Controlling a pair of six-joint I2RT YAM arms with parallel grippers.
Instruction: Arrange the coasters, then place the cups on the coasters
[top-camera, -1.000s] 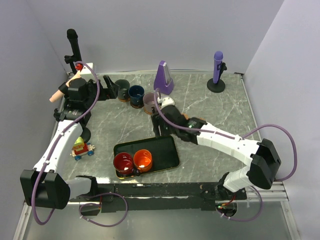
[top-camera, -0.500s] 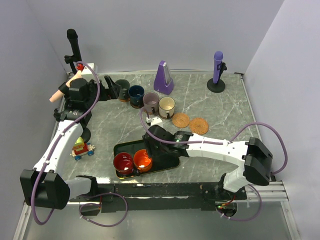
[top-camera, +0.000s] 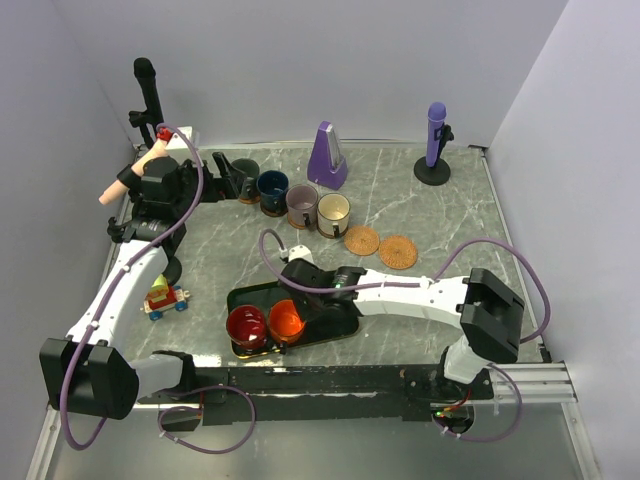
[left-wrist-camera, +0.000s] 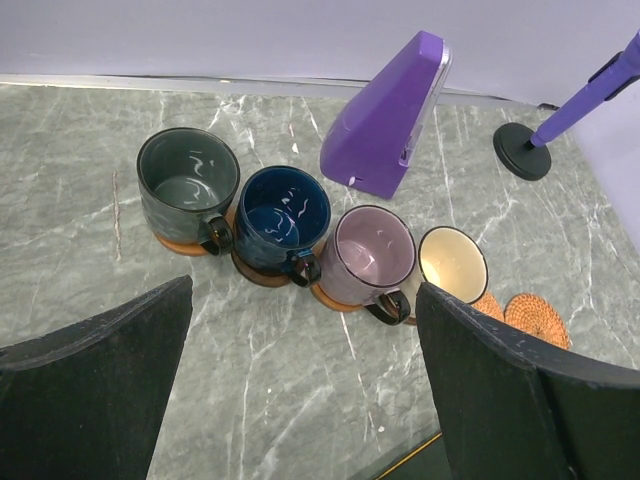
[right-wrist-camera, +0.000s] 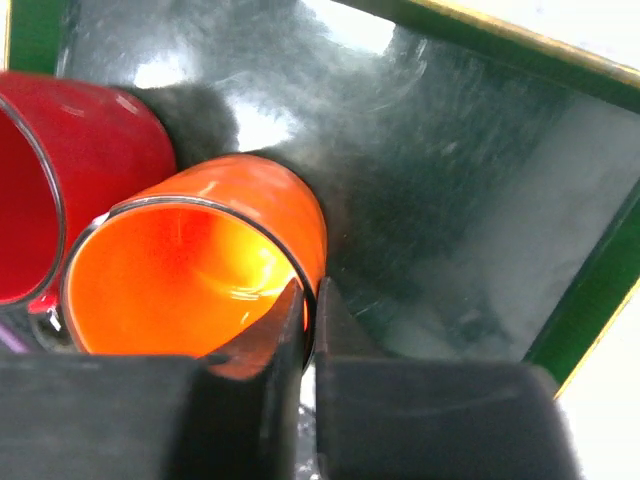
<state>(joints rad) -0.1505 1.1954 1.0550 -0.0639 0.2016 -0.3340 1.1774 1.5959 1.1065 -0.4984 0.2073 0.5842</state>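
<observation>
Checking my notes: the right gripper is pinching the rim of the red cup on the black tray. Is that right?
No, the right gripper pinches the rim of the orange cup on the black tray; the right wrist view shows it.

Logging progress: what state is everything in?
green-grey mug: upright on coaster
navy mug: upright on coaster
lilac mug: upright on coaster
cream mug: upright
orange mug: on tray, gripped
red mug: on tray, free
two coasters: bare
left hand: open
right hand: shut on orange mug
</observation>
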